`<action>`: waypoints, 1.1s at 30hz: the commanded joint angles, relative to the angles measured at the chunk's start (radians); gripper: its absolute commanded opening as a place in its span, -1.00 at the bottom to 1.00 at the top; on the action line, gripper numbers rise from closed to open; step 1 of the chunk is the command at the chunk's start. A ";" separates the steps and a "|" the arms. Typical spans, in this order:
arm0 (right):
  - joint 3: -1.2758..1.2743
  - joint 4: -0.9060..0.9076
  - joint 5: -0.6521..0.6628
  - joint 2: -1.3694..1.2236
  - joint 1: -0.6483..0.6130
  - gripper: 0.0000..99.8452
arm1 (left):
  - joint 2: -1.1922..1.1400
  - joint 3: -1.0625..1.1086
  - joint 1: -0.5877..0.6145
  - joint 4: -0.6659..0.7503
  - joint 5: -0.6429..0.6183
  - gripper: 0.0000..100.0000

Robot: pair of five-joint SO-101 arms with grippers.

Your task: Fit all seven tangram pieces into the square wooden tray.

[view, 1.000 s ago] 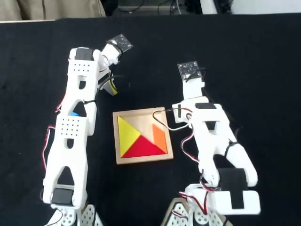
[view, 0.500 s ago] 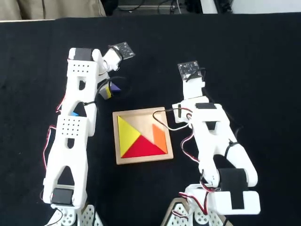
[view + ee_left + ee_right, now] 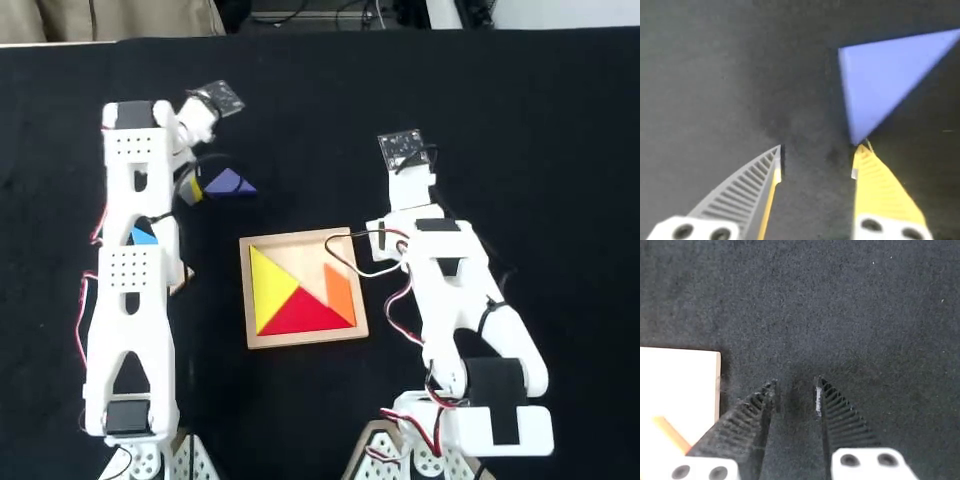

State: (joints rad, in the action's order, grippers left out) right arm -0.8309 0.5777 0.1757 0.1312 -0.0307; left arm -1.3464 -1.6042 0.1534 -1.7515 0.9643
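Note:
The square wooden tray (image 3: 249, 290) lies mid-table and holds a yellow triangle (image 3: 270, 285), a red triangle (image 3: 308, 315) and an orange piece (image 3: 341, 289). A blue-purple triangle (image 3: 228, 183) (image 3: 885, 75) lies flat on the cloth up-left of the tray. My left gripper (image 3: 198, 188) (image 3: 819, 150) is open just left of it, and the yellow fingertip (image 3: 862, 155) touches one corner. My right gripper (image 3: 795, 387) hangs over bare cloth beside a tray corner (image 3: 685, 375), its jaws a narrow gap apart with nothing between them.
A light blue piece (image 3: 143, 236) peeks out from under the left arm, and a tan sliver (image 3: 184, 280) shows beside that arm lower down. Black cloth covers the table. The right arm's body (image 3: 455, 300) stands close along the tray's right side.
The left arm has swung to the left, and its gripper has come off the blue-purple triangle, which now lies uncovered. The right arm has not moved.

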 commanded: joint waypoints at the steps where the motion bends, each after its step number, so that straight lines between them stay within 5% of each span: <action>1: 0.051 -0.017 0.012 -0.002 0.012 -0.75 | 0.015 -0.062 -0.038 0.000 -0.005 -0.30; 13: 0.053 -0.017 0.014 -0.002 0.012 -0.75 | 0.198 -0.054 -0.090 0.114 -0.173 -0.40; 17: 0.051 -0.017 0.014 -0.002 0.012 -0.75 | 0.104 -0.031 -0.136 0.262 -0.336 -0.40; 21: 0.050 -0.017 0.014 -0.002 0.015 -0.75 | -0.032 -0.050 -0.131 0.356 -0.345 -0.40; 25: 0.051 -0.017 0.014 -0.002 0.014 -0.75 | -0.095 -0.059 -0.102 0.321 -0.322 -0.40; 33: 0.051 -0.017 0.014 -0.002 0.012 -0.75 | -0.017 -0.062 -0.059 -0.008 -0.057 -0.40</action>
State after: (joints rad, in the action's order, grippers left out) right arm -0.8309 0.5777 0.1757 0.1312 -0.0307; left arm -1.4170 -1.6517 0.0598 -1.6410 0.8201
